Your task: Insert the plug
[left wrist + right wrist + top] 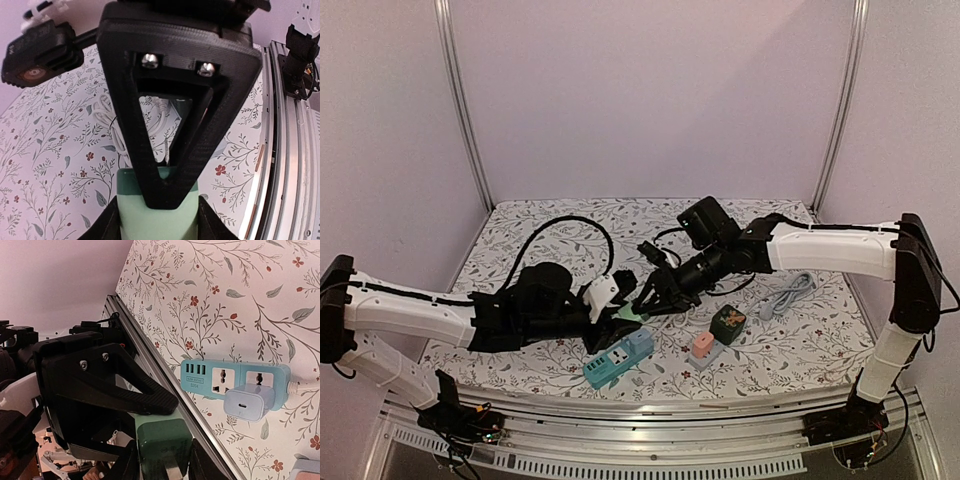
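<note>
Top external view: green plug (pixel 629 318) at mid-frame, just up-left of the teal power strip (pixel 619 361), pinched at the meeting of both arms; left gripper (pixel 612 322) closed narrowly on its body; right gripper (pixel 647 300) closing on the same body from the opposite side, judging by the right wrist view, metal pins (pixel 169 471) pointing toward the lower edge. Probably light, rigid, smooth-sided plastic, so apt to twist between pads; best taken across the flat flanks, well clear of the pins. Right wrist view: white USB charger (pixel 247 404) already seated in the strip's right socket, left socket free; small label (pixel 194 381) beneath the USB ports, seemingly "SOCKET", rest too fine to read.
</note>
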You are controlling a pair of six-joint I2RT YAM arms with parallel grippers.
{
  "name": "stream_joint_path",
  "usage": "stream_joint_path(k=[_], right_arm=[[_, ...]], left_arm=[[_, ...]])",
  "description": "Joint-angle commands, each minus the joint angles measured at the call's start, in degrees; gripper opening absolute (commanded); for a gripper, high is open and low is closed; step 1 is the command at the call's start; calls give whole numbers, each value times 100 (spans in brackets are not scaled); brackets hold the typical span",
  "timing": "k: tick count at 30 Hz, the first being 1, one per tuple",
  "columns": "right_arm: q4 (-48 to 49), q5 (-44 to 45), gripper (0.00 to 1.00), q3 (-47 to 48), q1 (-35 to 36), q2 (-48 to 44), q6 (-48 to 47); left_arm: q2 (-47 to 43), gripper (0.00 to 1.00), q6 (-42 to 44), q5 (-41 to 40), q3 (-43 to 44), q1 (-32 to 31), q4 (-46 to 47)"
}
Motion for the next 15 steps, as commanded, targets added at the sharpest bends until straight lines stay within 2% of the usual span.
stream_joint_path(k=[1,3,5,6,9,11,13,14,15], right_arm=[[182,-338,28,217,111,116,-8],[189,-345,21,217,114,116,-1],[192,-363,13,217,115,127,0],[192,-367,10,210,114,129,-5],[202,-356,5,172,132,90,-22],[222,-290,4,123,131,19,-56],[229,-102,4,76,129,-61,-132],[219,59,4,54,131,-140,-169],[218,235,4,24,124,-188,-201]], left_arm=[[112,12,84,-82,148,-96,104],[123,13,91,-106,153,-105,93],[128,19,97,-131,148,-120,88],[123,25,85,-133,148,-128,91],[81,54,29,-193,141,-157,76],[4,70,-30,-317,83,-188,77],[-120,92,-88,-410,-17,-202,128],[-186,98,-138,-454,-71,-203,146],[-270,99,-172,-471,-116,-204,151]])
